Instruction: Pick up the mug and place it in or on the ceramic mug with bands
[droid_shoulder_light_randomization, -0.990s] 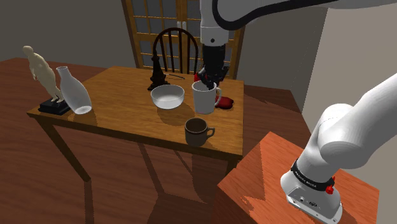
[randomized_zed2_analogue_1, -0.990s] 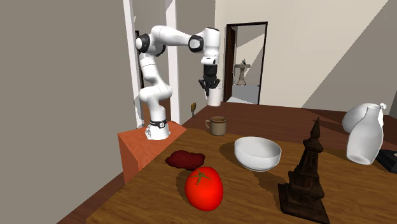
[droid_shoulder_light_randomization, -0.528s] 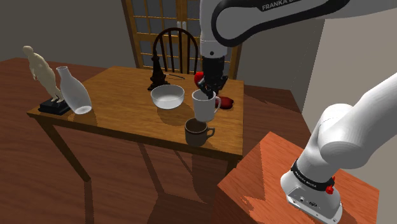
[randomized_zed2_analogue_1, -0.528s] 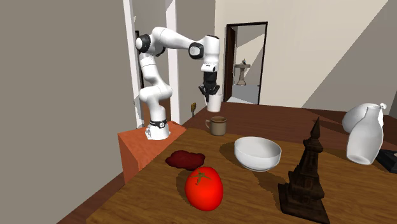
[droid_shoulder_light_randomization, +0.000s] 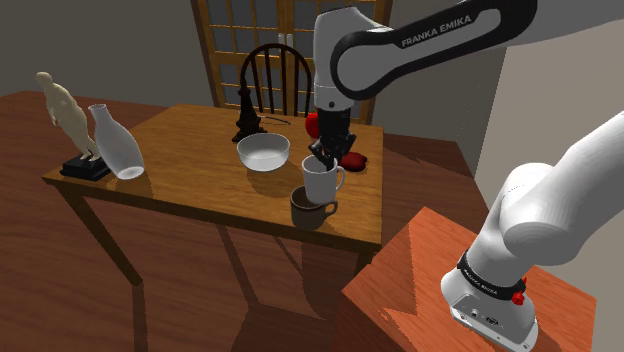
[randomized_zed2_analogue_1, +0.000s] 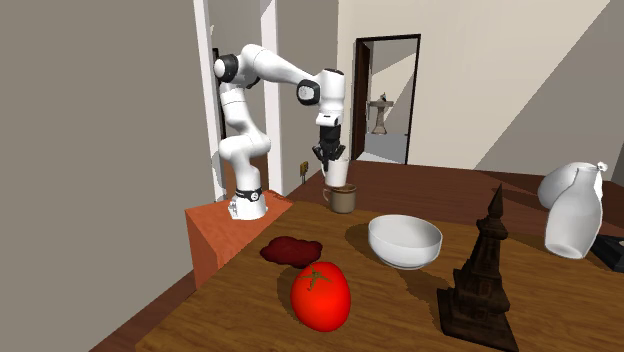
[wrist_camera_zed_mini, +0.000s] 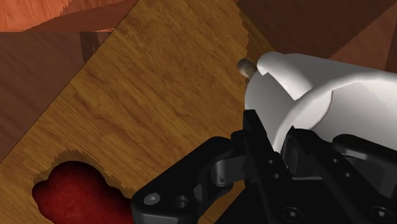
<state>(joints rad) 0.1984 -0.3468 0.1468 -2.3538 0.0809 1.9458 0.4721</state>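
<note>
One white mug (droid_shoulder_light_randomization: 320, 182) is clasped at its rim wall by the gripper (droid_shoulder_light_randomization: 320, 160) and hangs right over the brown mug (droid_shoulder_light_randomization: 309, 208) on the table (droid_shoulder_light_randomization: 190, 150). It is judged light, stiff, glossy and chippable, so a firm rim pinch is favoured and a gentle lowering is advised.

- surface (droid_shoulder_light_randomization: 190, 150): wood, clear grain, satin sheen.
- stand (droid_shoulder_light_randomization: 415, 275): reddish wood grain, matt.
- white mug (droid_shoulder_light_randomization: 320, 182): smooth and plain with a soft sheen; material not identifiable.
- brown mug (droid_shoulder_light_randomization: 310, 208): smooth, dark, slightly glossy.
- bowl (randomized_zed2_analogue_1: 405, 241): white, smooth, glossy.
- tomato (randomized_zed2_analogue_1: 321, 297): glossy red skin.
- tower figurine (randomized_zed2_analogue_1: 484, 275): dark, rough-textured, matt.
- tool (droid_shoulder_light_randomization: 322, 157): black, matt.
- arm (droid_shoulder_light_randomization: 560, 200): white shells, smooth, glossy.
</note>
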